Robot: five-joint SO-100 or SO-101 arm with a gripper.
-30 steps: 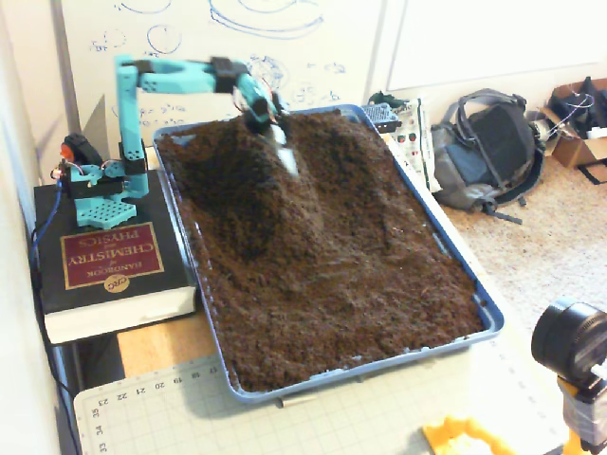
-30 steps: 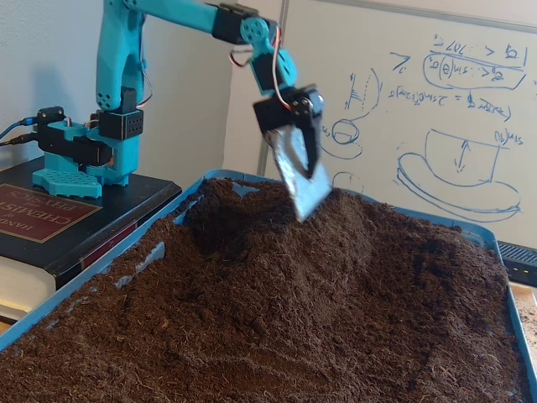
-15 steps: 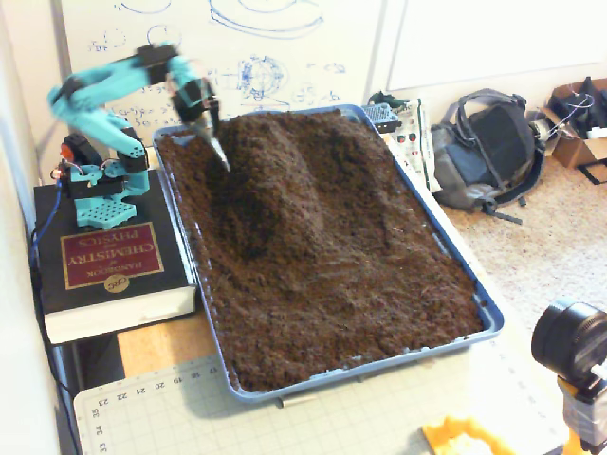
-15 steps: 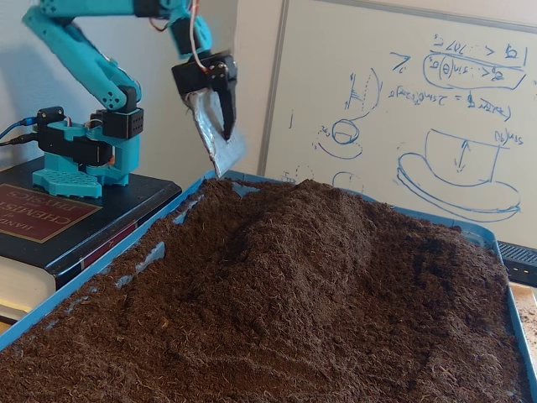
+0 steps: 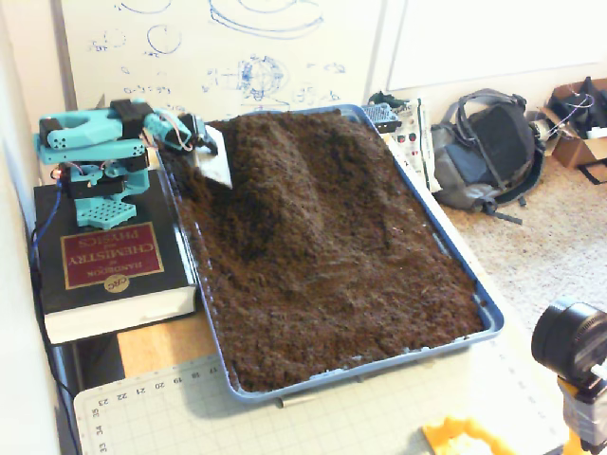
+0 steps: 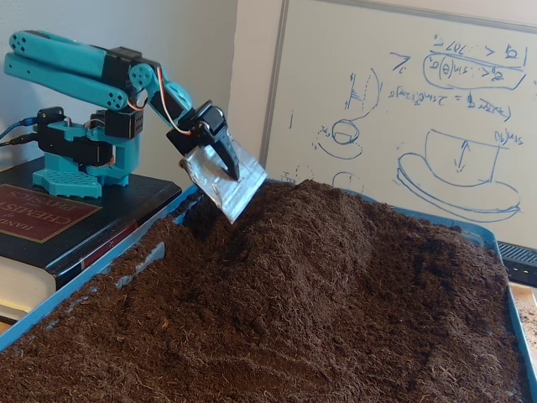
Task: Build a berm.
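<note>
The berm (image 5: 285, 180) is a raised ridge of dark brown soil running from the far end of the blue tray (image 5: 488, 313) toward its middle; in the low fixed view the berm (image 6: 336, 243) peaks near the centre. My teal arm is folded low at the tray's far left corner. The gripper (image 5: 213, 166) is shut on a silver blade (image 6: 243, 180), its black finger lying flat against it. The blade's lower edge touches the soil at the berm's left foot.
The arm's base (image 5: 95, 180) stands on a thick black book (image 5: 104, 256) left of the tray. A whiteboard (image 6: 436, 101) leans behind. A grey backpack (image 5: 488, 152) lies on the floor at right. A black camera (image 5: 569, 341) sits at the near right.
The arm has folded back and down, swinging from above the berm's far crest to the tray's far left corner. The blade has dropped from mid-air onto the soil at the berm's left foot.
</note>
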